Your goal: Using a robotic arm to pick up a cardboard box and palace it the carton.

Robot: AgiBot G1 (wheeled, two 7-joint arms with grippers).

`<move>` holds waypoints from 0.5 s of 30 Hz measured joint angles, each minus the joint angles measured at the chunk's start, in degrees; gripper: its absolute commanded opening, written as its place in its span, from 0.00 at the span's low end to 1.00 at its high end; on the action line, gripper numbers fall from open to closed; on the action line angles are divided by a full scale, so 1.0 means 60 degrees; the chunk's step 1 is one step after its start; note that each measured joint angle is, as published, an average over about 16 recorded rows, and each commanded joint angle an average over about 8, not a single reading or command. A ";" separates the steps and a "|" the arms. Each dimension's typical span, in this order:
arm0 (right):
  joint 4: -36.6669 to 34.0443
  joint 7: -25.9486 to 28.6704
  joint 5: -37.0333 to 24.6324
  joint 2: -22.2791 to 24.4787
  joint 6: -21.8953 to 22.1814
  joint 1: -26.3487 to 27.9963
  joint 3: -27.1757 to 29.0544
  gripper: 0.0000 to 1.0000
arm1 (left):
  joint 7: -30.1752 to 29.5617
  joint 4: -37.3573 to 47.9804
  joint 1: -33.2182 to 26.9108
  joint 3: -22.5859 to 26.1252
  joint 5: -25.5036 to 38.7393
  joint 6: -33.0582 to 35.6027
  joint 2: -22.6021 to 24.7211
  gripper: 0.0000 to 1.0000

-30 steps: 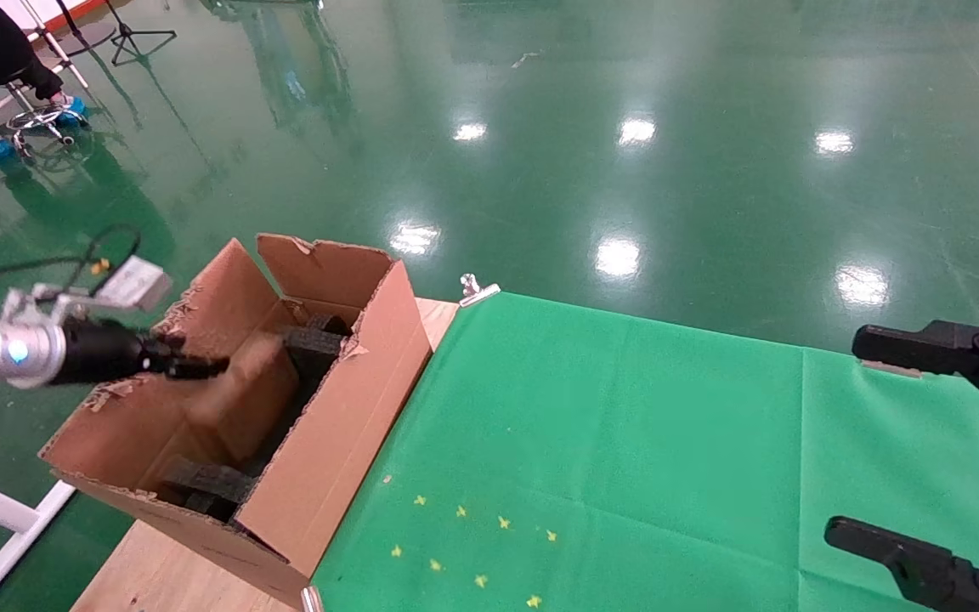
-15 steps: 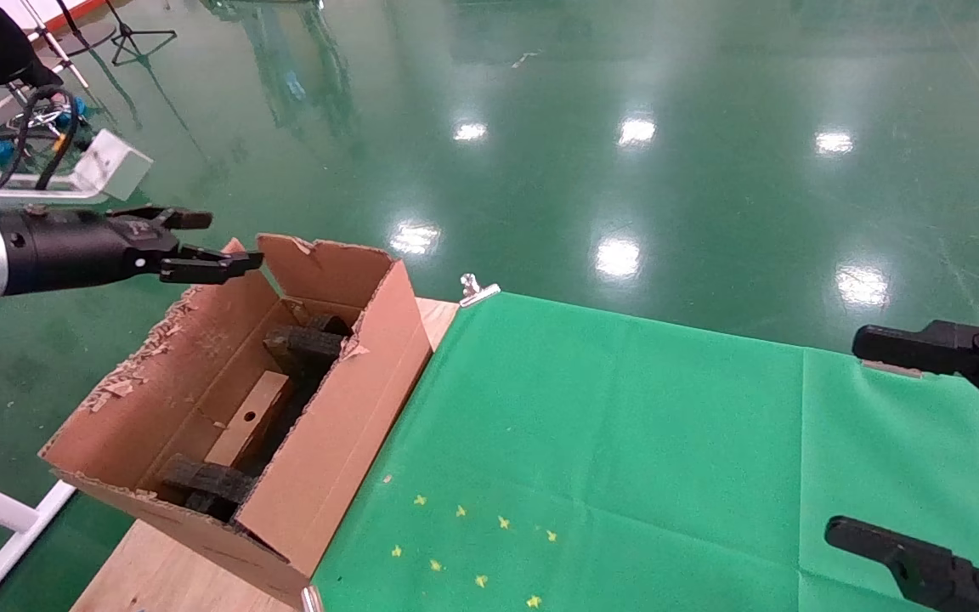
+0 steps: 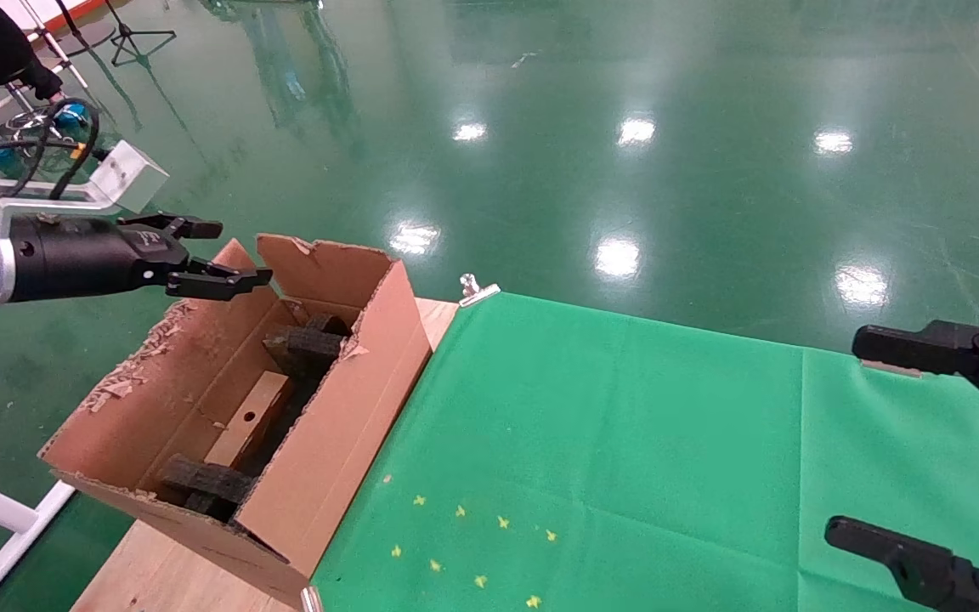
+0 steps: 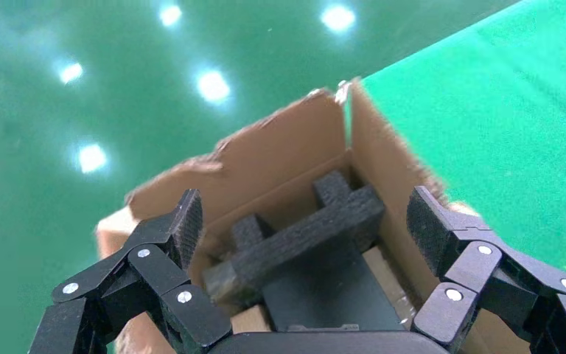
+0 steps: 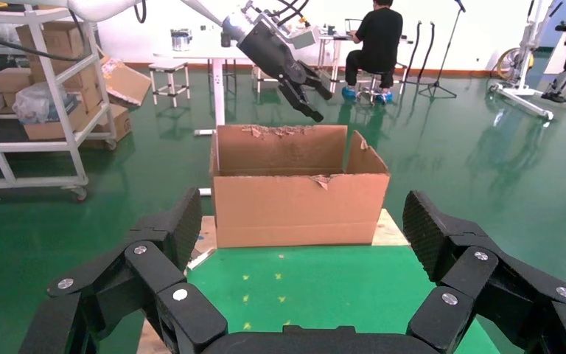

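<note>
Head view: cardboard box lies inside carton.

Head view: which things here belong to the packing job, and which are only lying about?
Belonging to the job:
- small brown cardboard box, lying inside
- large brown corrugated carton
- left gripper, open above the carton's far end

Lying about:
- green cloth
- silver clip
- right gripper, open, parked

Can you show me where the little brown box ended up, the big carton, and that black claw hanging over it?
cardboard box (image 3: 248,420), head view, on its pale narrow top face inside the carton.
carton (image 3: 338,440), head view, on its long outer side wall.
left gripper (image 3: 209,254), head view, midway between its open fingertips, above the carton's far end.
</note>
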 measured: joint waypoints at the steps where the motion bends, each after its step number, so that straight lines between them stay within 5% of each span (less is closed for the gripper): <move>1: 0.0000 0.0000 0.0000 0.0000 0.0000 0.0000 0.0000 1.00 | 0.0007 -0.0055 0.0046 -0.0011 -0.0078 0.0012 0.0011 1.00; 15: -0.0001 -0.0001 0.0001 0.0000 0.0000 0.0000 -0.0001 1.00 | 0.0080 -0.1453 0.1051 -0.0233 -0.1716 0.0374 0.0170 1.00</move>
